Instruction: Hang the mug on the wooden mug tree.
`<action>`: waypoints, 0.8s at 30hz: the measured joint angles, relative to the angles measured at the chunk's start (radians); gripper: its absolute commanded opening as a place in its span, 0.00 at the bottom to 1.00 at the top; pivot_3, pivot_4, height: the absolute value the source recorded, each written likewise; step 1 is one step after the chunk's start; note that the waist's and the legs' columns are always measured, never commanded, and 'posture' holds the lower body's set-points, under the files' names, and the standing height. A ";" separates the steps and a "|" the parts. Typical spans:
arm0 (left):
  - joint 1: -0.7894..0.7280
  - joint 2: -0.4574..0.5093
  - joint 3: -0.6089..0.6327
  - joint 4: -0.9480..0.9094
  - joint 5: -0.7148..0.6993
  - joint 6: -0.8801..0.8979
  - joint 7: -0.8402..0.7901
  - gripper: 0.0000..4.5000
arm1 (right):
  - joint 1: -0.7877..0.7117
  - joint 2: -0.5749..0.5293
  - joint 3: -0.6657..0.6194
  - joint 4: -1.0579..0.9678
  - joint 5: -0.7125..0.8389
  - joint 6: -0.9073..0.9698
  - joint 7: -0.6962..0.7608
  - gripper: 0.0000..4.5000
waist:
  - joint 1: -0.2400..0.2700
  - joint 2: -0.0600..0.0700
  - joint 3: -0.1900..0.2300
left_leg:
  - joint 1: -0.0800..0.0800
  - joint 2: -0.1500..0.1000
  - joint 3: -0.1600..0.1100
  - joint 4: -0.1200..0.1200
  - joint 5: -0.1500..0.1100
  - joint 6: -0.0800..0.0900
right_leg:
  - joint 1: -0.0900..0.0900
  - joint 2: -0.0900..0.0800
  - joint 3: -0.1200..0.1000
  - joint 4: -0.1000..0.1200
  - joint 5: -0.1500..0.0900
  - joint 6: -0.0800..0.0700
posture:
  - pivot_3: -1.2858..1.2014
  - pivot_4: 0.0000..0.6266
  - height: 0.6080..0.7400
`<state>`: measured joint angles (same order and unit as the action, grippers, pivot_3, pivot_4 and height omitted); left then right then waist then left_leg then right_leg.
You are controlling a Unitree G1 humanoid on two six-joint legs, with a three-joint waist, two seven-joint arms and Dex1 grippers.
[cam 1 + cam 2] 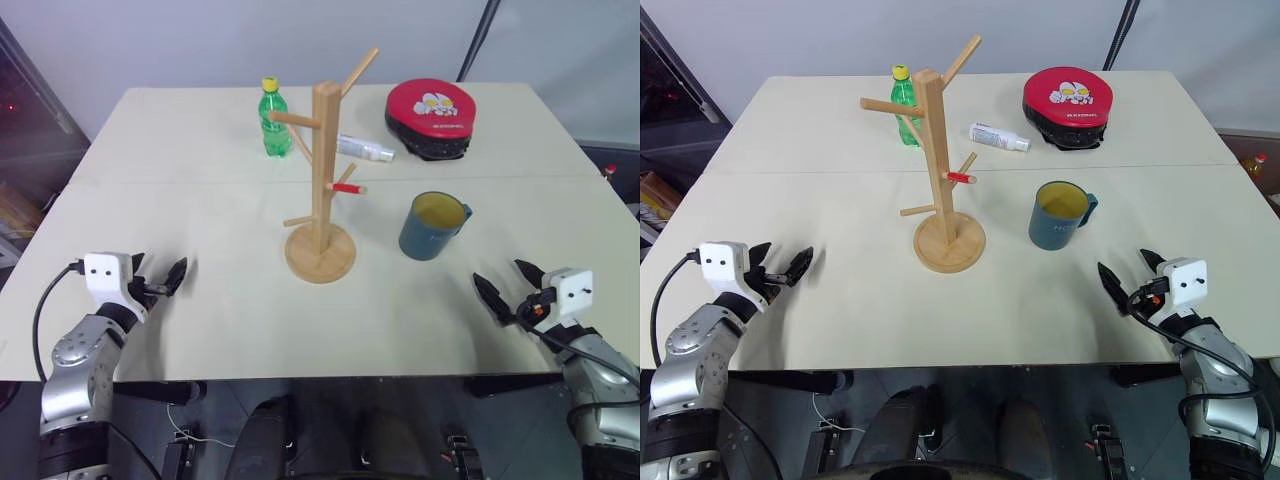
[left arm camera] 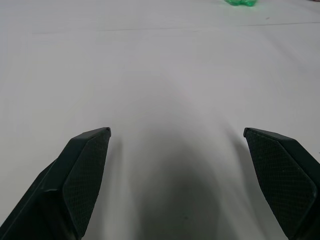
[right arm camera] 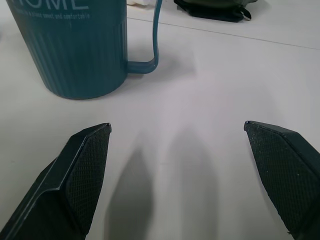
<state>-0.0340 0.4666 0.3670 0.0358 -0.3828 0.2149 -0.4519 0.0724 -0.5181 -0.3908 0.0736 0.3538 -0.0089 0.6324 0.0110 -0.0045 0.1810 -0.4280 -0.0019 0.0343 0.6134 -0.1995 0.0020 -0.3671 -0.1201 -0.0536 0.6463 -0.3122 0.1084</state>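
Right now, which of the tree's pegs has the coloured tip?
The short peg about halfway up the wooden mug tree, on the side facing the mug. Its tip is red; the others are plain wood.

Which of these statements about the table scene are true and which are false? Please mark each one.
1. The mug hangs on a peg of the wooden mug tree. False: it stands upright on the table, to the right of the tree.
2. The right gripper is open and holds nothing. True.
3. The green bottle lies on its side. False: it stands upright behind the tree.
4. The mug's handle points away from the tree. True.
5. The left gripper is shut on the white bottle. False: it is open and empty, near the table's front left edge.
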 measured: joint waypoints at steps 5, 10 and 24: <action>-0.003 0.000 0.000 0.000 -0.001 0.000 -0.002 1.00 | 0.000 0.000 0.000 0.000 -0.018 0.004 -0.026 0.98 | 0.000 0.000 0.000 | 0.000 0.000 0.000 0.000 0.000 0.000 | 0.000 0.000 0.000 0.000 0.000 0.000 | 0.52 0.24 1.00; -0.001 0.000 0.000 -0.023 -0.015 0.012 -0.019 1.00 | 0.000 0.000 0.001 0.000 -0.025 0.016 -0.044 0.98 | 0.000 0.000 0.000 | 0.000 0.000 0.000 0.000 0.000 0.000 | 0.000 0.000 0.000 0.000 0.000 0.000 | 0.52 0.24 1.00; 0.115 0.013 -0.086 -0.260 -0.099 0.017 -0.222 1.00 | -0.053 0.002 0.005 0.025 -0.056 -0.024 -0.107 0.98 | -0.001 0.000 0.000 | -0.001 0.000 0.000 -0.001 0.000 0.000 | 0.000 0.000 0.000 -0.002 -0.002 -0.004 | 0.52 0.24 1.00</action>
<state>0.0809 0.4795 0.2806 -0.2246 -0.4816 0.2320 -0.6741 0.0191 -0.5164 -0.3862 0.0983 0.2982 -0.0325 0.5255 0.0099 -0.0043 0.1810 -0.4286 -0.0019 0.0344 0.6127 -0.1997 0.0017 -0.3672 -0.1202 -0.0532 0.6445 -0.3138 0.1045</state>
